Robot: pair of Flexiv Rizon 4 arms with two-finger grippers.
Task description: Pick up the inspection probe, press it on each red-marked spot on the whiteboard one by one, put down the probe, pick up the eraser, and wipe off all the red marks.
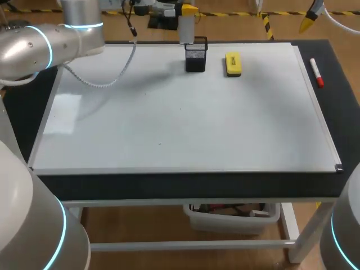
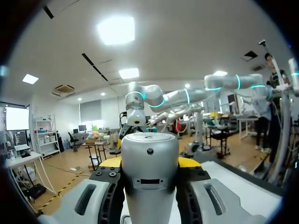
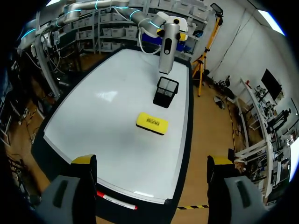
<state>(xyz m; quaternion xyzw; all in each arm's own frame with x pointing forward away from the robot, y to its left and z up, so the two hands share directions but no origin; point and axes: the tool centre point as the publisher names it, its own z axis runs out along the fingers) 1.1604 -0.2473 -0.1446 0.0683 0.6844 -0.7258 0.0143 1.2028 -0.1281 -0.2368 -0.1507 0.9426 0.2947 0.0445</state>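
L claw clamps probe upright just over black cup, top centre of frame, prob. to drop it in; R claw wide open, empty; eraser sits right of cup.

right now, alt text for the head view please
The left gripper holds the grey inspection probe upright over a black mesh holder at the far edge of the whiteboard. A yellow eraser lies beside the holder, and a red-capped marker lies on the black table past the board's right edge.

Bright, even overhead light, pale glare on the whiteboard — shadows faint, soft
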